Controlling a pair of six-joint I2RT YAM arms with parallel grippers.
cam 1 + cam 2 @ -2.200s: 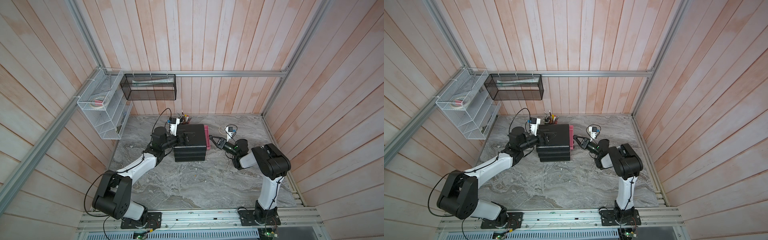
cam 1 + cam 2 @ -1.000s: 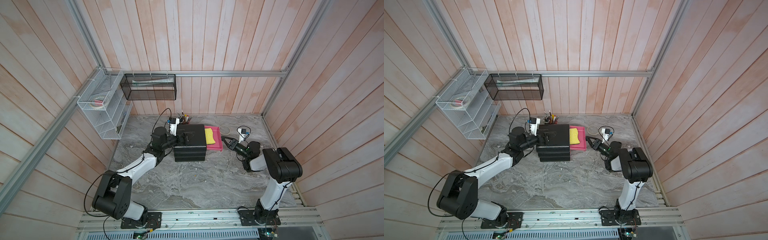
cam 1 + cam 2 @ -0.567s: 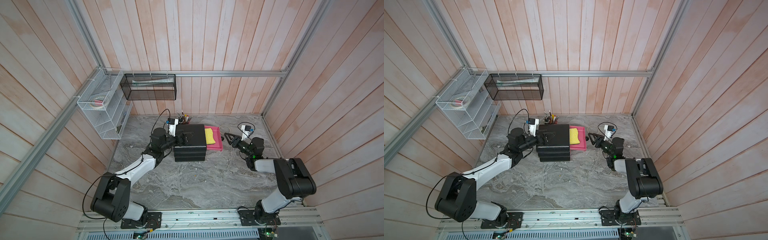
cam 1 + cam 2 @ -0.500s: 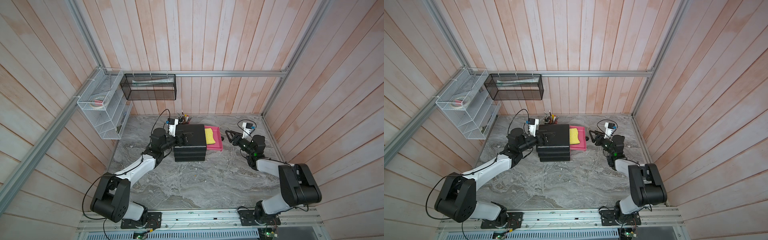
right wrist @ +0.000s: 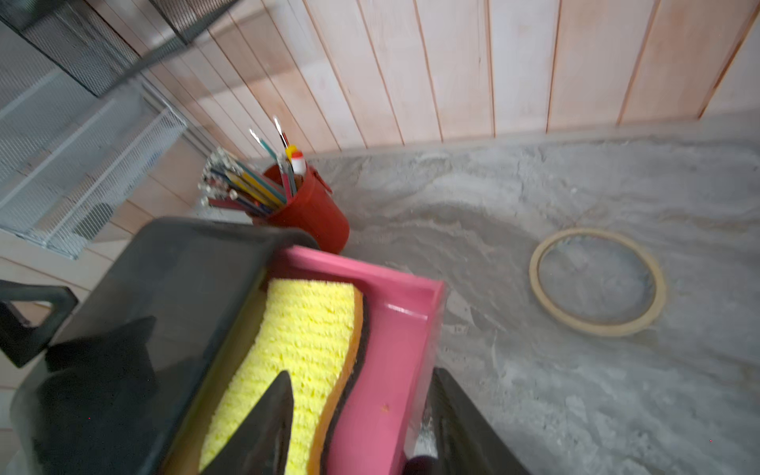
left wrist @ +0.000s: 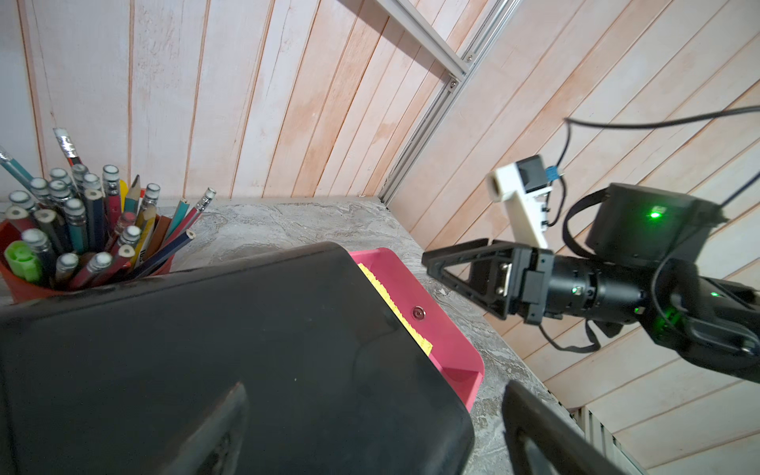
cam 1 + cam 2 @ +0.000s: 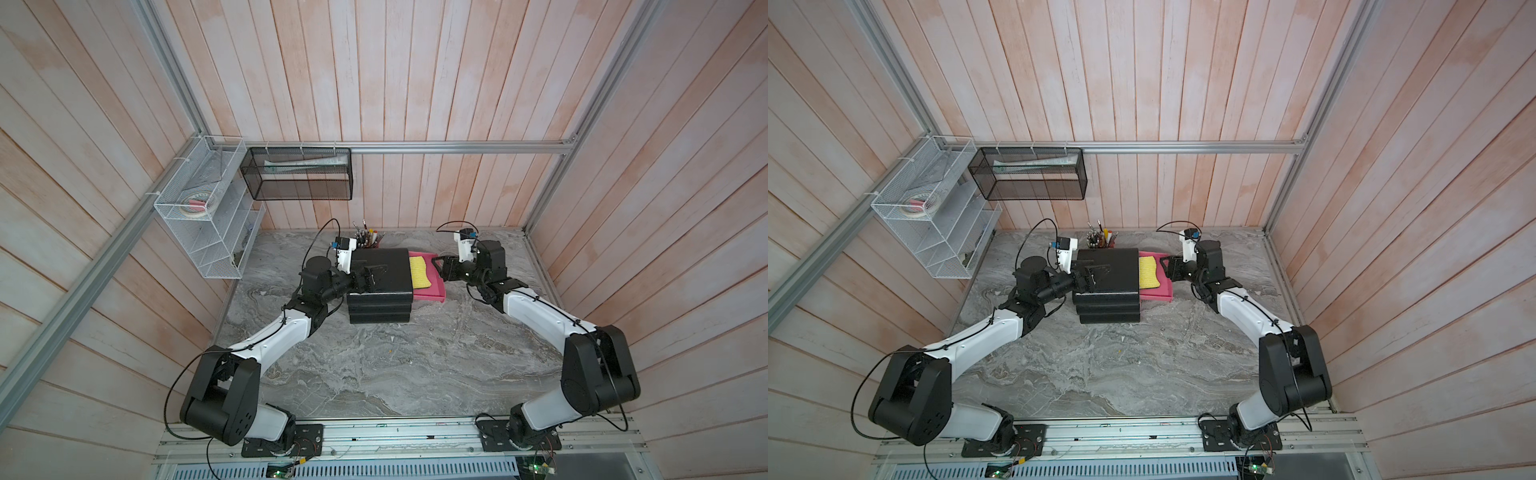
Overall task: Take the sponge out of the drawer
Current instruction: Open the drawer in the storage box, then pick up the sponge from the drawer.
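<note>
Marble table point(image 7: 374, 365), wood-plank walls all round.

Top views: in both, a black unit point(image 7: 380, 309) stands at the back middle, with a pencil cup point(image 7: 368, 239) behind it. Its pink drawer point(image 7: 437, 287) is pulled out toward the right arm. The sponge point(image 7: 419, 272) lies flat in the drawer, its inner edge under the unit top. The left gripper point(image 7: 371, 277) lies over the unit top, spread wide, holding nothing. The right gripper point(image 7: 438, 268) is at the drawer's front edge, just beside the sponge, jaws parted and empty.

Left wrist: the left fingers point(image 6: 222, 427) are far apart, one over the unit top and the other past its edge. Contact with the top cannot be told. The right gripper shows side-on, above the drawer front and clear of it. The sponge is only a yellow sliver.

Right wrist (blurred): the right fingers point(image 5: 267, 419) are apart, one over the sponge and the other outside the drawer's front wall. Whether either touches cannot be told; nothing is gripped. A tape ring point(image 5: 596, 281) lies on the table, well apart.
</note>
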